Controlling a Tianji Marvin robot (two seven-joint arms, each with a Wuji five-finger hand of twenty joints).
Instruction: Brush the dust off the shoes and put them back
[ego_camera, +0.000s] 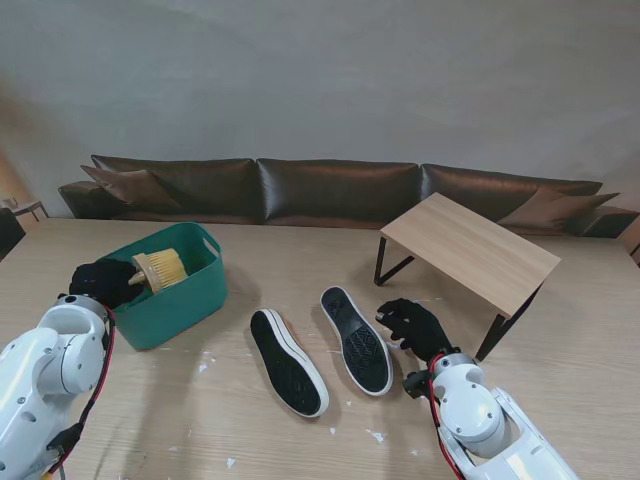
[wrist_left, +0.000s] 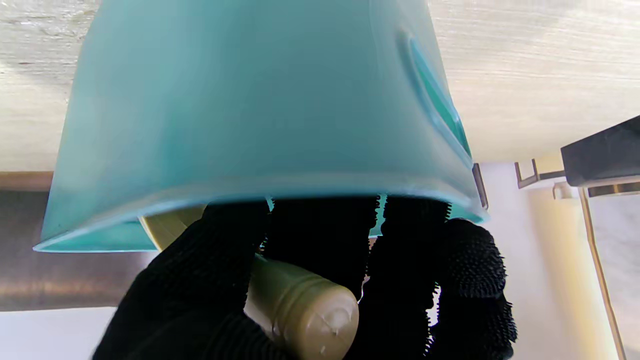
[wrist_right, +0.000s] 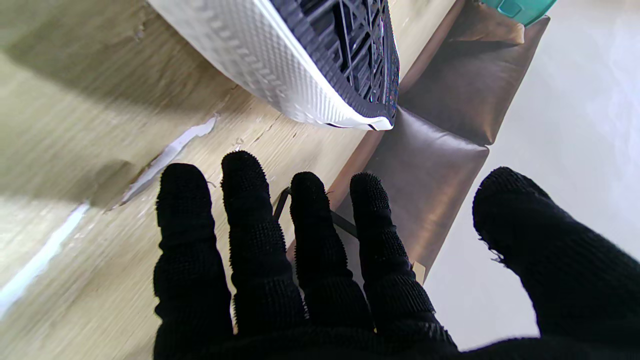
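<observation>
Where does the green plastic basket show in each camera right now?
Stand view: the green plastic basket sits on the robot's left, by the left hand.
Left wrist view: its wall fills most of the frame.
Right wrist view: only a corner shows.
Shared landmark: the brown leather sofa.

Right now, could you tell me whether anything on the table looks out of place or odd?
Yes. Both shoes lie soles up between the green basket and the small wooden stand. White flecks are scattered on the table nearer to me. The left hand grips the brush.
</observation>
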